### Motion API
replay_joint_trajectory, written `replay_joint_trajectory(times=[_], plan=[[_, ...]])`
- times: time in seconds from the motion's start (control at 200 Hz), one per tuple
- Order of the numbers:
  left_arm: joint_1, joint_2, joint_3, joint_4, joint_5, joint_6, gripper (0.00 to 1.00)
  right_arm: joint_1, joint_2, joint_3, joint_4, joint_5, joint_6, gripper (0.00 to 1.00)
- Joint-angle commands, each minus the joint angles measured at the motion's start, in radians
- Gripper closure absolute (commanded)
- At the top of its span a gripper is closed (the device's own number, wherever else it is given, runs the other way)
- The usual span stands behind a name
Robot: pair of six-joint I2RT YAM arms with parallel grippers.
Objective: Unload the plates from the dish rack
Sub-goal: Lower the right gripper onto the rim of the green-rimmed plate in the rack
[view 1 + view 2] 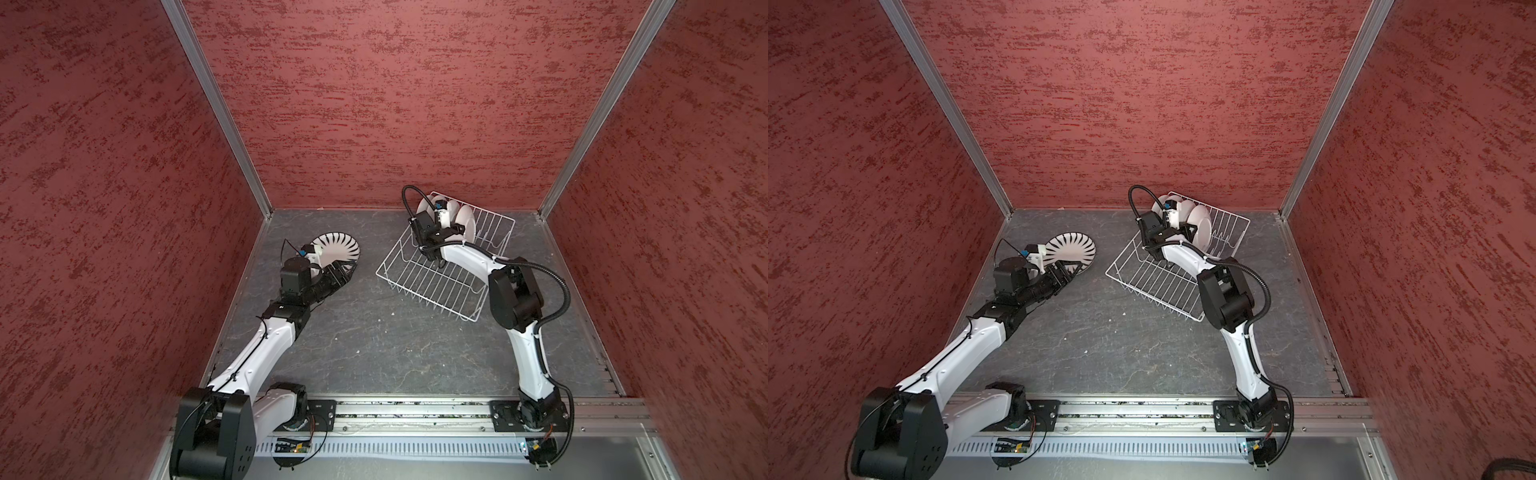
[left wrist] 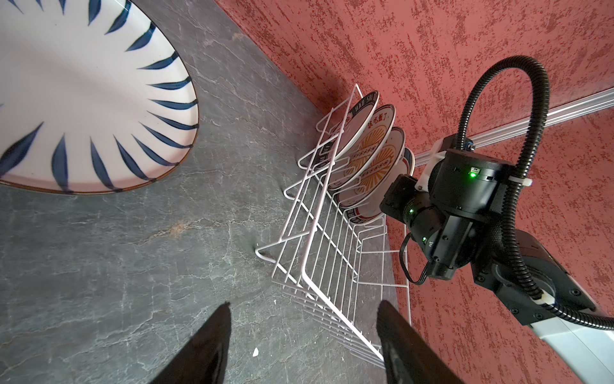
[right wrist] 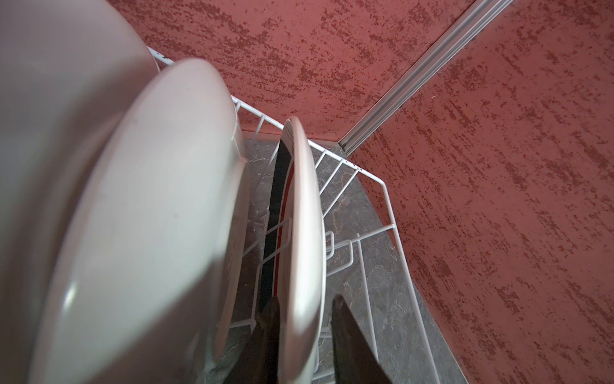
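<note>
My right gripper (image 3: 305, 299) straddles the rim of the end plate (image 3: 305, 199) in the dish rack (image 1: 432, 286) to lift it; whether it pinches I cannot tell. My left gripper (image 2: 304, 303) gapes empty near the striped plate (image 2: 83, 99).

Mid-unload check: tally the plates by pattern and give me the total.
Blue-striped plate, flat on the table: 1
Orange sunburst plates, standing in the dish rack: 2
Dark-rimmed plates, standing in the dish rack: 2
Total: 5

Dark grey veined stone tabletop (image 1: 374, 353), red textured walls (image 1: 395, 104) at nine, twelve and three o'clock, aluminium corner posts (image 1: 216, 104) at eleven and one, metal rail (image 1: 415, 409) at six, white crumb (image 1: 356, 352) near centre.
</note>
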Motion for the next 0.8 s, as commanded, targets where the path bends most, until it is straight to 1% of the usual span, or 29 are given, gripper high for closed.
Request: replay_joint_trajectory(times=[0.0, 0.135, 0.401, 0.521, 0.631, 0.697, 0.792], plan=[[-0.005, 0.007, 0.033, 0.003, -0.015, 0.022, 0.31, -0.005, 0.012, -0.020, 0.034, 0.041, -0.020, 0.74], [-0.005, 0.009, 0.037, 0.001, -0.012, 0.027, 0.31, -0.005, 0.012, -0.028, 0.039, 0.045, -0.021, 0.80], [-0.002, 0.000, 0.036, -0.005, -0.012, 0.029, 0.31, -0.005, 0.010, -0.026, 0.042, 0.054, -0.032, 0.87], [-0.002, -0.002, 0.034, -0.006, -0.012, 0.028, 0.31, -0.005, 0.010, -0.026, 0.048, 0.062, -0.034, 0.92], [-0.003, -0.007, 0.033, -0.007, -0.012, 0.027, 0.31, -0.005, 0.010, -0.024, 0.045, 0.073, -0.031, 0.96], [-0.003, -0.008, 0.033, -0.006, -0.012, 0.027, 0.31, -0.004, 0.010, -0.020, 0.040, 0.080, -0.026, 1.00], [-0.003, -0.008, 0.033, -0.007, -0.011, 0.028, 0.31, -0.002, 0.009, -0.015, 0.021, 0.075, -0.008, 1.00]])
